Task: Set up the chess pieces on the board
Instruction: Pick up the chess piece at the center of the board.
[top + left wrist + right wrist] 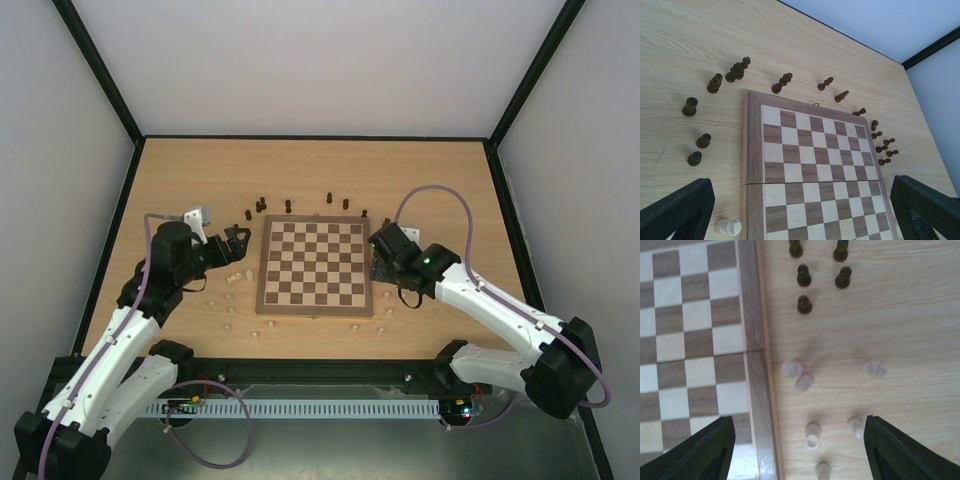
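The board [315, 265] lies in the middle of the table with no pieces on its squares. Dark chess pieces [288, 205] stand in a loose row behind it, and pale ones [232, 275] are scattered left of it and along its front. My left gripper [238, 240] hovers open at the board's left edge, with the board [810, 165] and a pale piece [728, 227] below it. My right gripper [378, 255] hangs over the table beside the board's right edge. Its jaws stand wide apart above several pale pieces [812, 435], gripping none of them.
Dark pieces [804, 304] stand just beyond the pale ones on the right side. More dark pieces [689, 106] sit off the board's far left corner. A black rail [320, 372] runs along the near table edge, and grey walls close in the other sides.
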Action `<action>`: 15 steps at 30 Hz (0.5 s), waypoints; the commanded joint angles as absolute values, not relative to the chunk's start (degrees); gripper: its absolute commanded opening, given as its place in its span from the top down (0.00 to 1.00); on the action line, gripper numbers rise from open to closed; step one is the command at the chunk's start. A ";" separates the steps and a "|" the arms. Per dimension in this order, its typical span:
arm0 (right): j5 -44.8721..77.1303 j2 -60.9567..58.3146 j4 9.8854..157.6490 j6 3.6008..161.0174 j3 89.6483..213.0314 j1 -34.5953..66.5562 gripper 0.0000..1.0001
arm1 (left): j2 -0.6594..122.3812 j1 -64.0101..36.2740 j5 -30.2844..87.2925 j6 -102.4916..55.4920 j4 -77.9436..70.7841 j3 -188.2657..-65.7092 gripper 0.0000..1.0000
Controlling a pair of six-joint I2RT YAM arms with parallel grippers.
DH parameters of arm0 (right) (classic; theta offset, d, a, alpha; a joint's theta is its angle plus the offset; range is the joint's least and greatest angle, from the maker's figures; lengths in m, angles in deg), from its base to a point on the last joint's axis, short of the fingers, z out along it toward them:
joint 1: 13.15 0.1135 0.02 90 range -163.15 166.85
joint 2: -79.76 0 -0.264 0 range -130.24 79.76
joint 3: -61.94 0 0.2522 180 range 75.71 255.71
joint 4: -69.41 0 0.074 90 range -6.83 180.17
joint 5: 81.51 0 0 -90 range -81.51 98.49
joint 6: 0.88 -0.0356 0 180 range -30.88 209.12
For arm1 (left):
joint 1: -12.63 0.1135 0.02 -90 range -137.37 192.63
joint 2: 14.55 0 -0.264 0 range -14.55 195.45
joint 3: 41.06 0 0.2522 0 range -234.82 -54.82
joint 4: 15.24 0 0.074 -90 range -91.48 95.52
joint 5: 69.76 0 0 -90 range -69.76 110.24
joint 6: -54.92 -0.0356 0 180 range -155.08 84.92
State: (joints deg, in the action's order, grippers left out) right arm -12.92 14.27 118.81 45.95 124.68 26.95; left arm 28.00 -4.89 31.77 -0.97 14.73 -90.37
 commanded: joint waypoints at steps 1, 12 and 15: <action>-15.11 15.65 125.87 39.23 123.75 31.19 0.32 | 28.40 -5.50 30.96 -0.50 15.37 -90.02 0.00; -13.83 12.58 121.45 34.08 116.65 33.62 0.50 | 28.84 -6.11 31.09 -0.45 14.78 -89.75 0.01; -12.57 13.27 119.04 34.27 115.17 33.62 0.54 | 28.71 -6.16 31.26 -0.50 14.63 -89.62 0.01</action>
